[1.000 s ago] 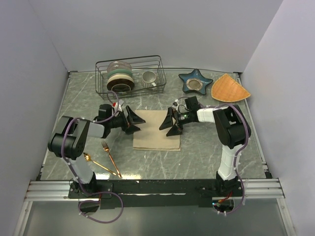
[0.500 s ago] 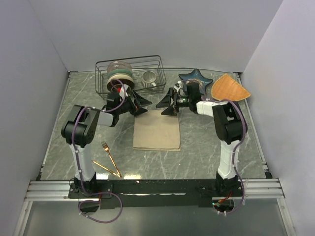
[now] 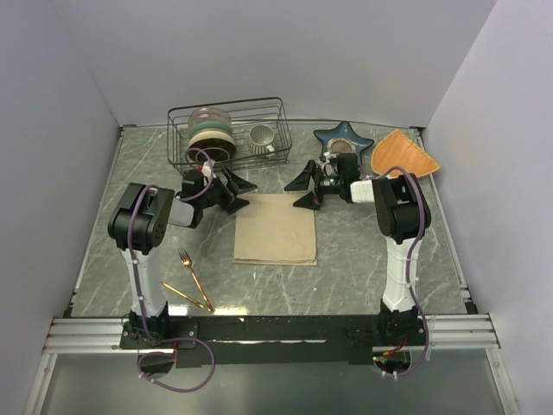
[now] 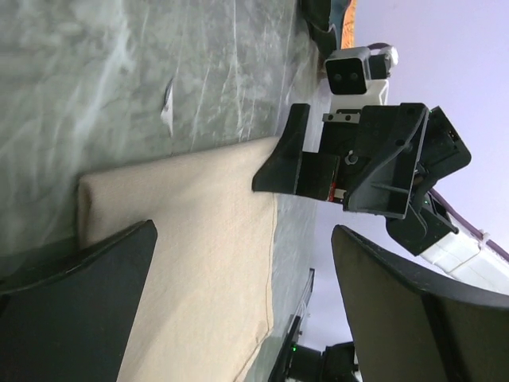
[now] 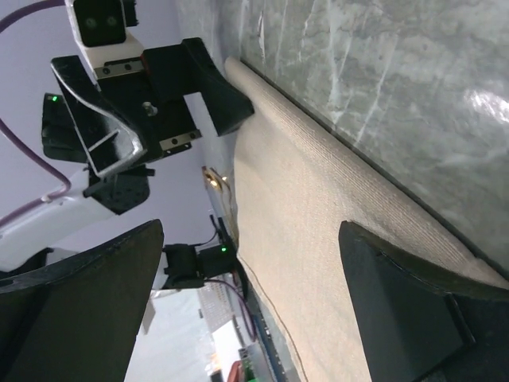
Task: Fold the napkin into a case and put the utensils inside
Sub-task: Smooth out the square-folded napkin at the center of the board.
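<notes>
Napkin [image 3: 275, 229] folded flat on worktop [image 3: 363, 251]; left end effector [image 3: 240, 194], right end effector [image 3: 301, 191] released, nothing held, near far corners.

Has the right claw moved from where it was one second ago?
Yes. The right claw has moved toward the far side of the table, from partway along the napkin's right edge to its far right corner, nearer the star-shaped dish.

Folded beige napkin [image 3: 275, 228] lies flat, gold fork [image 3: 192, 273] and spoon [image 3: 183, 293] nearby.

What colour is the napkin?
Plain beige-tan; the napkin shows best in the top external view.
</notes>
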